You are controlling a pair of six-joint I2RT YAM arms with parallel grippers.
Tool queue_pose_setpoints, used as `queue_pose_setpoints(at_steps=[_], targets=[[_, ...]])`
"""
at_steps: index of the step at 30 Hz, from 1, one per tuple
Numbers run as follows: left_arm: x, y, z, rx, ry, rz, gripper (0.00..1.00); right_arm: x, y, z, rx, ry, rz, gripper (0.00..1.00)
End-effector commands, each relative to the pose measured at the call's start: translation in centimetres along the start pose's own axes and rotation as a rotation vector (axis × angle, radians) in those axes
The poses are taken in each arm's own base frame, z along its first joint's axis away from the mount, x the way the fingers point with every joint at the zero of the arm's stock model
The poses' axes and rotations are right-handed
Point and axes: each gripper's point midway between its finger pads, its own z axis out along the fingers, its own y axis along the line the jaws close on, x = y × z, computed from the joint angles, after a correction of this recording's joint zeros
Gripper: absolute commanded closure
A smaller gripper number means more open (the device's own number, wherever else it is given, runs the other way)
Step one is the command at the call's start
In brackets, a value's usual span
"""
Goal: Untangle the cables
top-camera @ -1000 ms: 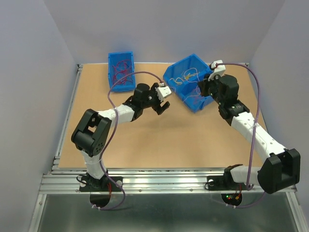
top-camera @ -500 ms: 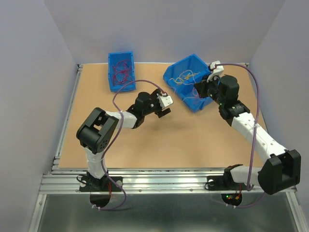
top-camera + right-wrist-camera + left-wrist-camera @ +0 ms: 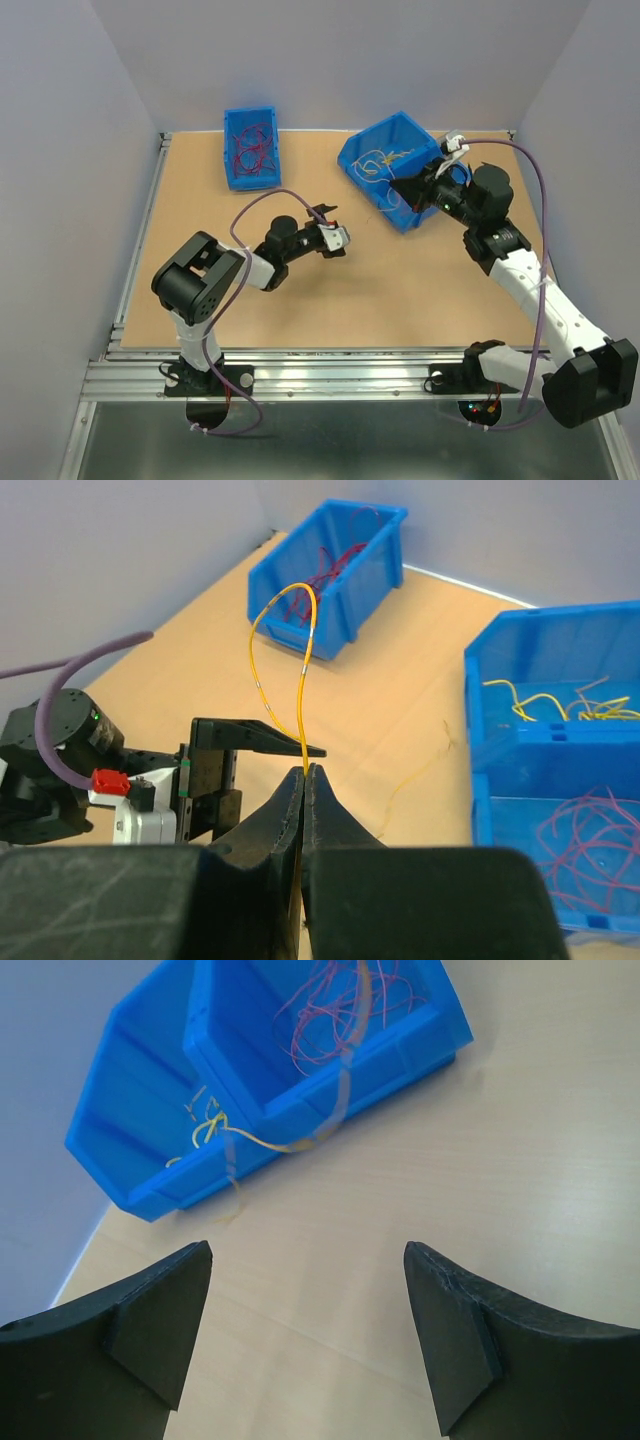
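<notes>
My right gripper (image 3: 305,768) is shut on a thin yellow cable (image 3: 300,670) that loops upward from its tips. In the top view it (image 3: 396,185) hangs over the middle of the large blue bin (image 3: 362,150). That bin holds yellow cables (image 3: 560,702) in one compartment and red cables (image 3: 585,845) in the other. My left gripper (image 3: 307,1250) is open and empty above the bare table, in front of that bin (image 3: 150,1170). In the top view it (image 3: 337,233) is mid-table.
A small blue bin (image 3: 236,120) with dark red cables (image 3: 254,150) stands at the back left; it also shows in the right wrist view (image 3: 345,595). The loose end of the held yellow cable hangs above the table beside the large bin.
My right gripper has moved up over the large bin toward the left with the yellow cable. My left gripper has pulled back toward the near side and lowered.
</notes>
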Motion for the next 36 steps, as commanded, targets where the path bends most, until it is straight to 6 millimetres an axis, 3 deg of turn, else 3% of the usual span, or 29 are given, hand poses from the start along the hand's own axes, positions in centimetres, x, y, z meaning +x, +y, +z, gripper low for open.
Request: queue_pose_setpoints(at_steps=[1, 8, 11, 15, 17, 27, 32, 34, 35, 36], targets=[[-6.3, 3.4, -1.2, -0.129, -0.210, 0.138, 0.11, -1.7, 2.6, -0.6, -0.115, -0.068, 0.009, 1.00], [-8.2, 3.8, -2.8, -0.178, -0.289, 0.184, 0.09, -2.7, 5.7, -1.9, -0.255, -0.114, 0.015, 0.99], [-8.8, 2.5, -3.2, -0.121, -0.323, 0.191, 0.09, -3.4, 6.8, -2.7, -0.296, -0.145, 0.007, 0.99], [-10.0, -1.3, -4.1, 0.056, -0.410, 0.233, 0.09, -3.6, 7.4, -3.3, -0.316, -0.157, 0.003, 0.99], [-9.8, -2.2, -4.6, 0.087, -0.421, 0.253, 0.09, -3.8, 7.6, -3.5, -0.323, -0.164, 0.000, 0.99], [-10.4, -0.6, -3.9, 0.021, -0.411, 0.228, 0.13, -3.8, 8.9, -3.9, -0.386, -0.174, 0.009, 0.99], [-9.9, -0.9, -3.3, 0.065, -0.371, 0.227, 0.37, -3.7, 9.1, -4.1, -0.395, -0.180, 0.009, 0.99], [-9.8, -0.9, -3.2, 0.071, -0.364, 0.234, 0.53, -3.7, 9.1, -4.1, -0.396, -0.182, 0.007, 1.00], [-9.5, -0.8, -3.1, 0.066, -0.355, 0.248, 0.69, -3.6, 9.1, -4.1, -0.393, -0.180, 0.009, 0.99], [-9.3, -0.5, -3.0, 0.050, -0.344, 0.254, 0.76, -3.6, 8.9, -4.1, -0.386, -0.180, 0.012, 1.00]])
